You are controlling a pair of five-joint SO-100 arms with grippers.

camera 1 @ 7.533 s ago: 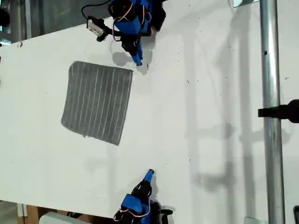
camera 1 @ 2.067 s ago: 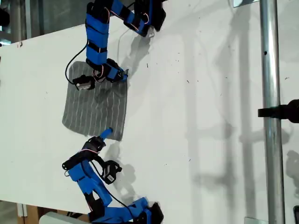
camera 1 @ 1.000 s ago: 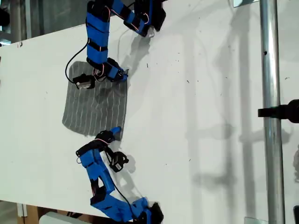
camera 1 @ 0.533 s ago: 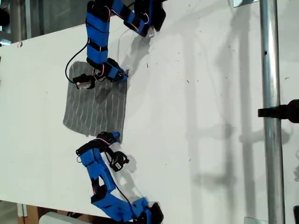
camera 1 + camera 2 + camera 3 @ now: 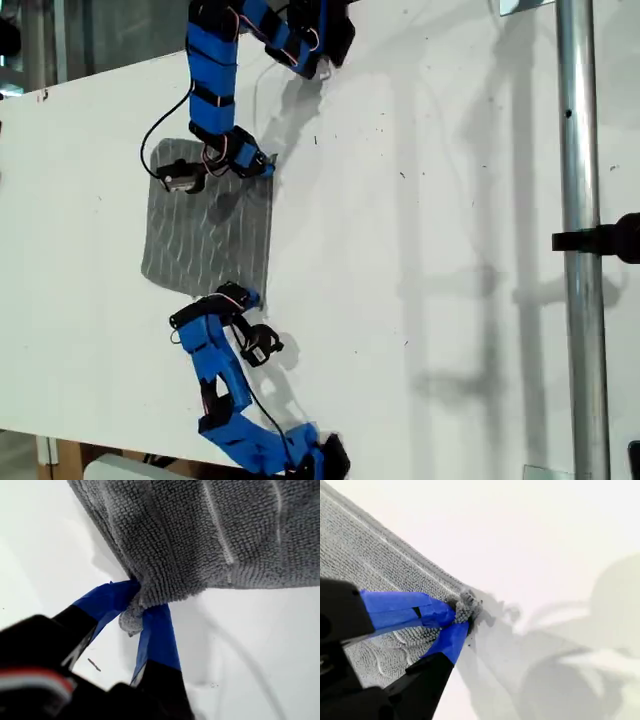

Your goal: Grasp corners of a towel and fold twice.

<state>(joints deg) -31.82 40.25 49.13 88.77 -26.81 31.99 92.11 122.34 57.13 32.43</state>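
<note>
- Exterior view: the towel (image 5: 205,235), grey with thin white stripes, lies on the white surface (image 5: 430,300) toward the exterior view's left. Its stripes run lengthwise between the two arms.
- The cloth is mostly flat. It is rippled near both corners on the edge that faces the exterior view's right.
- My first hand (image 5: 245,297) comes in from the arm based at the top of the exterior view. It sits at the towel's upper corner on that edge.
- First wrist view: my first hand (image 5: 137,605) has its blue-taped fingers (image 5: 157,630) pinched tight on a corner (image 5: 130,622). A small tuft of pile pokes out between them. The towel (image 5: 200,530) spreads away beyond the grip.
- My second hand (image 5: 266,166) reaches up from the arm based at the bottom of the exterior view. It is at the towel's lower corner on the same edge.
- Second wrist view: my second hand (image 5: 460,615) is clamped on that corner (image 5: 467,602), which is bunched at the fingertips. The towel (image 5: 360,565) trails back beside the fingers.
- A metal pole (image 5: 580,300) stands at the exterior view's right, well apart from the cloth.
</note>
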